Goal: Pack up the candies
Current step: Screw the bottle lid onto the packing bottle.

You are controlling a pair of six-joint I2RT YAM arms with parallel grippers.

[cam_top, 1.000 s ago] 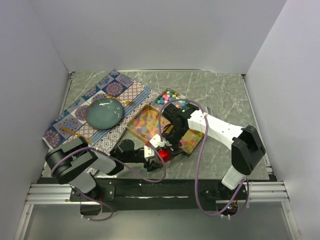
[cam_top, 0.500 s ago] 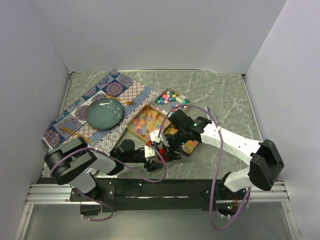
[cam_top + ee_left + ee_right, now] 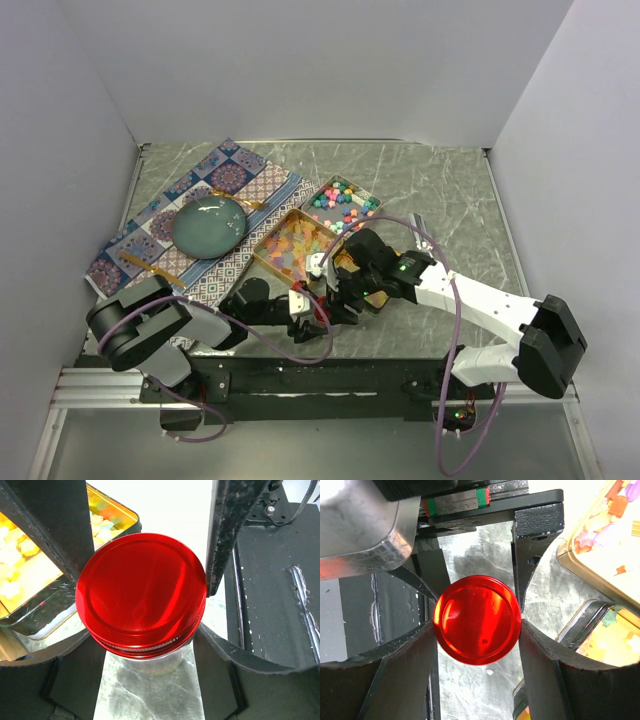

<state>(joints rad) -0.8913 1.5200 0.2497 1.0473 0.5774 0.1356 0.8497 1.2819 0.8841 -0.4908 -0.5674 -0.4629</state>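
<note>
Both grippers are meeting at lower centre of the overhead view. The left gripper (image 3: 145, 600) is clasping a jar just under its red lid (image 3: 141, 594); the right gripper (image 3: 477, 622) is closing around the same lid. The candies (image 3: 343, 198) are lying in gold tins (image 3: 262, 252) above. I reckon the right wrist should be twisting squarely while the left is holding firm.

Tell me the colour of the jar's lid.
Shiny red lid, seen best in the left wrist view.
</note>
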